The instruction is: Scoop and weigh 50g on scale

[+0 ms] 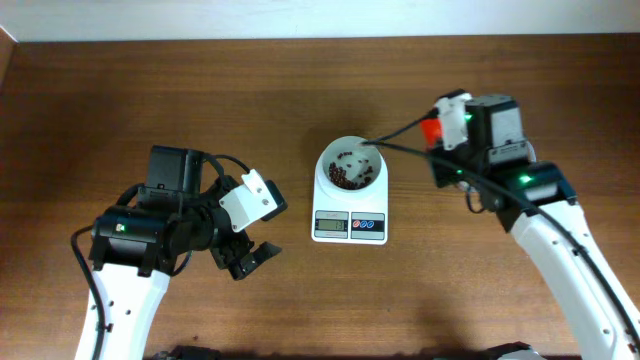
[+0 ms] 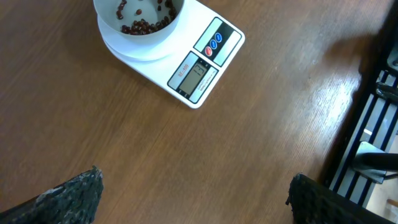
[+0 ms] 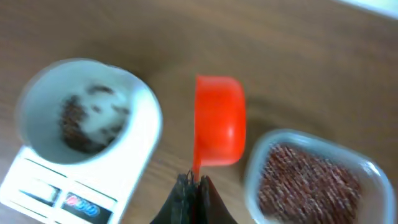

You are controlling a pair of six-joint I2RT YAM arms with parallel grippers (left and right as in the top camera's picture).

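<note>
We find the small white digital scale point(image 1: 349, 226), with its grey display and blue and red buttons, at the table's centre. Its round white bowl point(image 1: 349, 150) holds a thin scatter of red beans point(image 1: 347, 178), but the readout is too small for us to read. At 2 o'clock of the bowl the right gripper point(image 3: 194, 186) is clamped on the handle of an orange-red plastic scoop point(image 3: 219, 118). The scoop is poised between the bowl and a clear rectangular plastic tub point(image 3: 311, 180) of beans at its 4 o'clock, placed, we judge, for ferrying portions. At 8 o'clock the left gripper point(image 1: 254, 260) waits with fingers spread wide, holding nothing. The brown wood-grain tabletop point(image 1: 200, 90) carries it all. In the left wrist view a dark slatted frame point(image 2: 373, 124) stands past the table's edge.
</note>
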